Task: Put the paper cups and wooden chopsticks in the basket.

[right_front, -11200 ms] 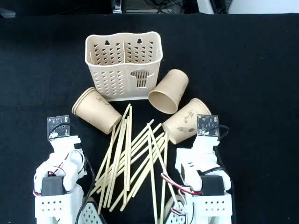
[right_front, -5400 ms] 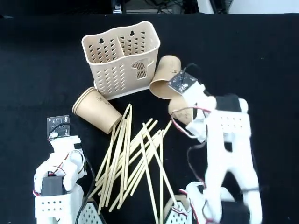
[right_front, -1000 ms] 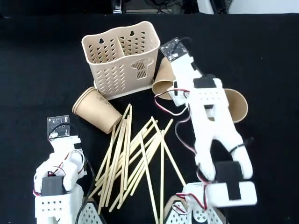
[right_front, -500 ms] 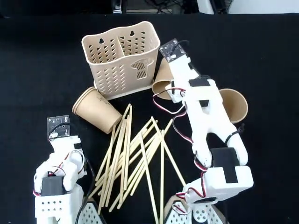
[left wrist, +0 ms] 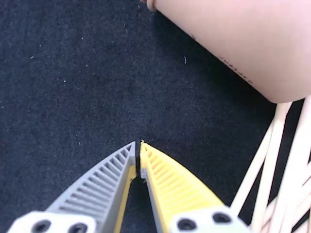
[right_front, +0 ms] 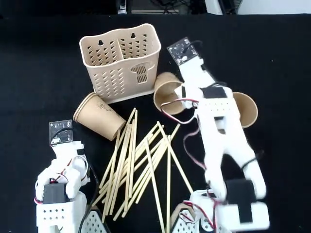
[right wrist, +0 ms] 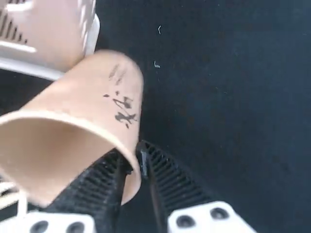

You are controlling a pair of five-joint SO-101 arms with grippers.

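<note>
Black counter (right_front: 277, 58) runs to a far edge, where a cut-off strip of room (right_front: 252, 6) is hard to make out. The right arm (right_front: 218, 126) hides part of a half-hidden cup (right_front: 247, 109). The right gripper (right wrist: 139, 151) has its jaws pinching the rim of a held cup (right wrist: 77, 126) beside the basket (right_front: 121, 80). A third cup (right_front: 99, 115) and the chopsticks (right_front: 135, 160) lie on the counter nearby. The left gripper (left wrist: 138, 144) has its jaws closed on nothing.
</note>
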